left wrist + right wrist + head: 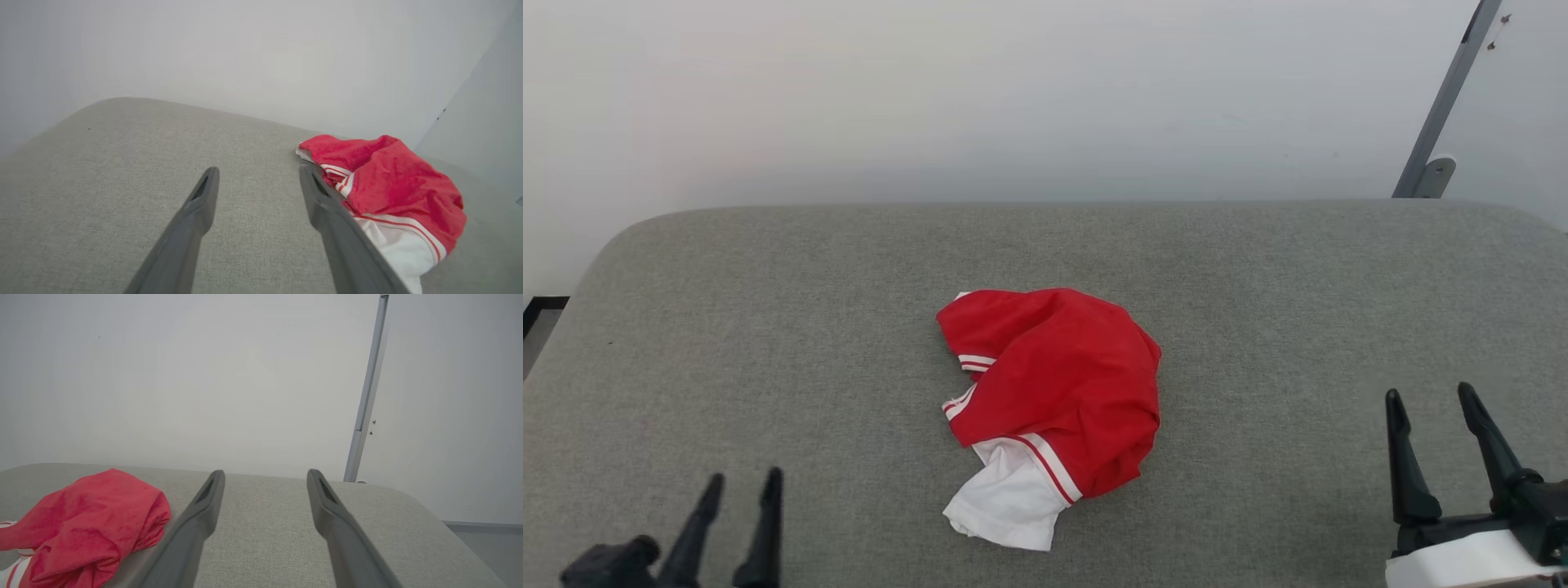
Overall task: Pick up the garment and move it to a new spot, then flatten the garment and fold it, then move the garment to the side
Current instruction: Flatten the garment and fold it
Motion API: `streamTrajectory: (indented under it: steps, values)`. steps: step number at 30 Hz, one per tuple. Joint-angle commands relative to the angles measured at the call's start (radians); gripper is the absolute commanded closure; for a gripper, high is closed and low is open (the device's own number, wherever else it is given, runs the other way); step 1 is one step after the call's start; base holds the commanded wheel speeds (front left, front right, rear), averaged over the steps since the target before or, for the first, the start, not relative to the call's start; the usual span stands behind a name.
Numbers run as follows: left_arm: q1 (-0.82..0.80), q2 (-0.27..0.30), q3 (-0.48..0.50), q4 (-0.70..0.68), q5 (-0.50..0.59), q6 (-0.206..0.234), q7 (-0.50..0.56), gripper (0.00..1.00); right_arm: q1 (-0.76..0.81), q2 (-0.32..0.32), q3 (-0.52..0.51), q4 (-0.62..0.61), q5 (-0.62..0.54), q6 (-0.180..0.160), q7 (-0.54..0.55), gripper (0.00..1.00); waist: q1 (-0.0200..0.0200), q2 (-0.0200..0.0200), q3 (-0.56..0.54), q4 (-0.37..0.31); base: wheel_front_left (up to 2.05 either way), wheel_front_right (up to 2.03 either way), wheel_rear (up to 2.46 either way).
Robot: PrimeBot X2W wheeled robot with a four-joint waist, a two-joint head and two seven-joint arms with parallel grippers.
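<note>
The garment [1062, 392] lies crumpled in a heap at the middle of the grey padded table [768, 327]; it is red with a white sleeve end and red-white stripe trim. My left gripper [742, 483] stands open at the lower left, well apart from it. At the lower right my right gripper [1431, 395] is open too, with nothing between its fingers. In the left wrist view the garment [392, 183] sits right of the open left gripper [259, 173]. In the right wrist view the garment [94, 522] lies left of the open right gripper [264, 476].
A pale wall runs behind the table's far edge. A grey metal post [1441, 106] leans at the back right; it also stands in the right wrist view as the post [367, 392]. Bare table surface surrounds the heap on all sides.
</note>
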Motion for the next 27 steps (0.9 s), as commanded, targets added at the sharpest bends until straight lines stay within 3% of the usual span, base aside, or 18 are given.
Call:
streamTrajectory:
  steps: [1,8,17,27]
  values:
    - [-0.015,0.014,-0.022,0.01,-0.013,-0.003,-0.003,0.0,-0.001,0.003,0.003,-0.002,-0.007,0.0,-0.003,0.0,0.0,-0.0001,0.002,-0.001,0.0,0.0,0.0]
    - [-0.094,0.057,-0.144,0.033,-0.032,-0.002,0.119,0.0,-0.016,0.001,0.026,0.0,-0.01,0.0,-0.003,0.0,0.0,-0.0001,0.02,-0.021,0.0,0.0,0.0]
    - [-0.186,0.064,-0.249,0.025,-0.041,0.003,0.356,0.0,-0.04,0.009,0.047,0.002,-0.013,0.0,-0.003,0.0,0.0,-0.0001,0.07,-0.093,0.0,0.0,0.0]
    - [-0.264,0.075,-0.319,0.046,-0.058,0.063,0.657,0.0,-0.077,0.033,0.035,-0.007,-0.021,0.0,-0.003,0.0,0.0,-0.0001,0.152,-0.164,0.0,0.0,0.0]
